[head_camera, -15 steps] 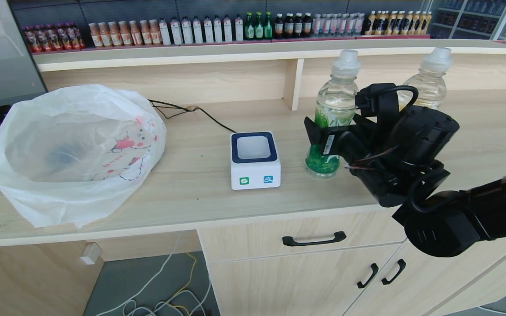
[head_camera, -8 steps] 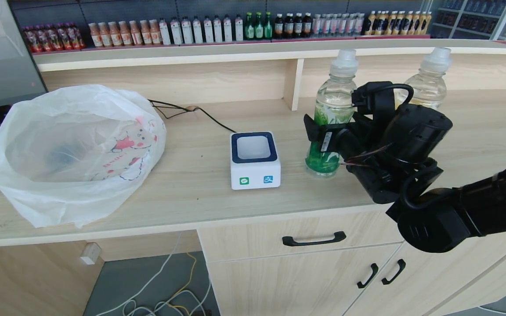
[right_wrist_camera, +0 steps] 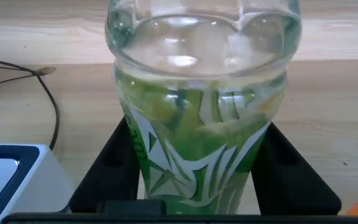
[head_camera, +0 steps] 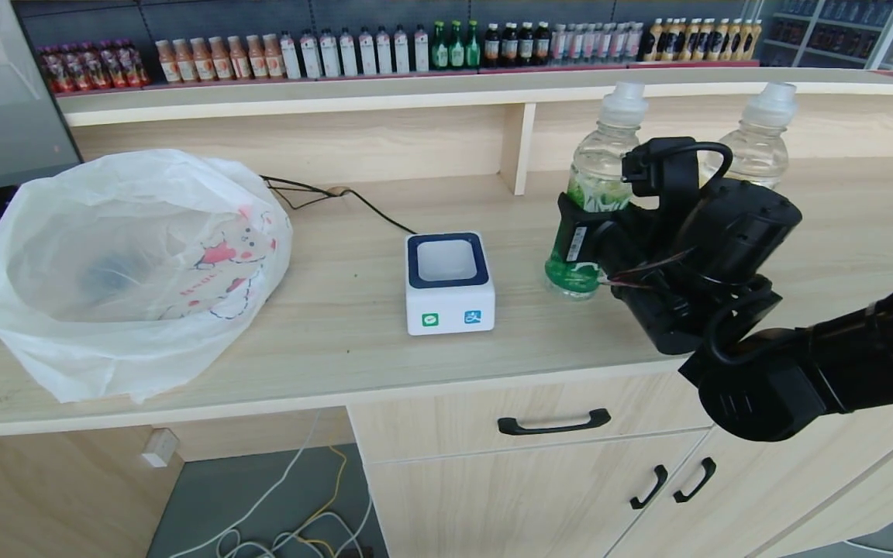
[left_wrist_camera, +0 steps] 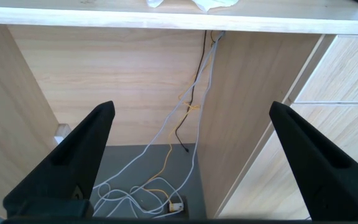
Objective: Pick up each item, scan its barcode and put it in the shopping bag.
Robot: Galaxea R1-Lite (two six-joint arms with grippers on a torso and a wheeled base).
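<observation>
Standing upright, long axis vertical, the green-labelled bottle (head_camera: 600,174) is clamped at its lower half by the right gripper (head_camera: 587,242), on or barely off the counter (head_camera: 338,341). The scanner (head_camera: 447,280) is found just to its left, the shopping bag (head_camera: 249,260) well beyond.

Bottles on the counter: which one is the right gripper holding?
The green-labelled bottle nearer the scanner, clamped in the right gripper. The other bottle stands free farther back.

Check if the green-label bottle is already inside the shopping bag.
No, the right gripper holds the bottle beside the scanner, away from the shopping bag.
</observation>
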